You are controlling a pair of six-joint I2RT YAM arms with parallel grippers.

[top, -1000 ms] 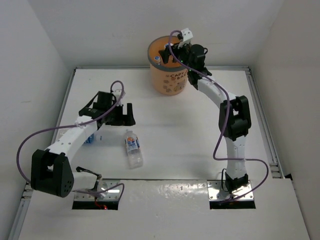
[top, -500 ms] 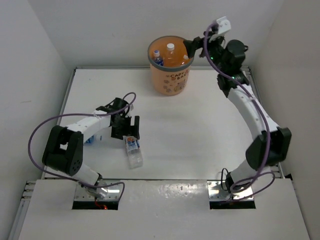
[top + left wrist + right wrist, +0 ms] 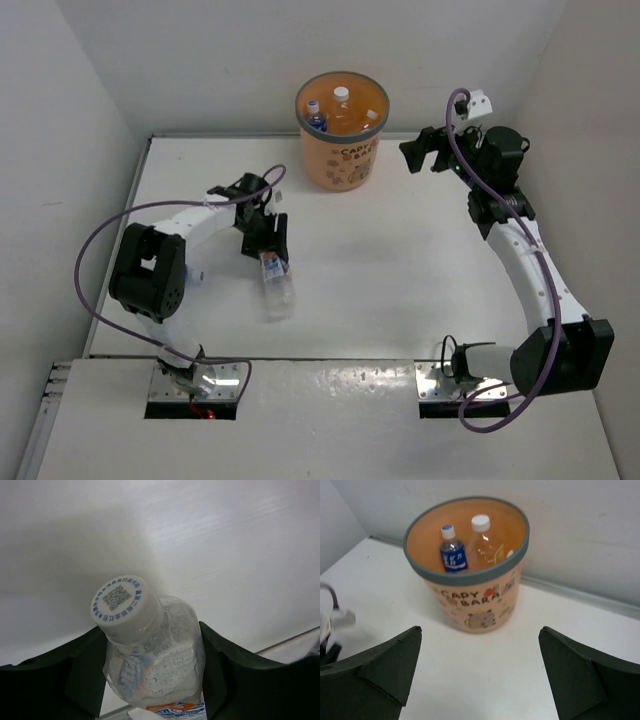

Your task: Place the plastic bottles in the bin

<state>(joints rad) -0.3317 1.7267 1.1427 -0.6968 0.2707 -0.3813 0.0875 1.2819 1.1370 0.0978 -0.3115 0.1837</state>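
Two are already in the bin [image 3: 470, 611] at the bench's [image 3: 400, 280] far edge: a blue-labelled bottle [image 3: 453, 555] and an orange-tinted bottle [image 3: 482, 542]. The left gripper [image 3: 268, 241] clamps a third bottle [image 3: 157, 652] lying left of the bench's middle. The right gripper [image 3: 421, 154] hangs splayed and empty beside the bin.

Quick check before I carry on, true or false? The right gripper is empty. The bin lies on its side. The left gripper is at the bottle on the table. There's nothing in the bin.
1. The right gripper is open and empty. True.
2. The bin lies on its side. False: it stands upright.
3. The left gripper has the bottle on the table between its jaws. True.
4. The bin holds nothing. False: at least two bottles stand in it, a blue-labelled bottle and a clear bottle.
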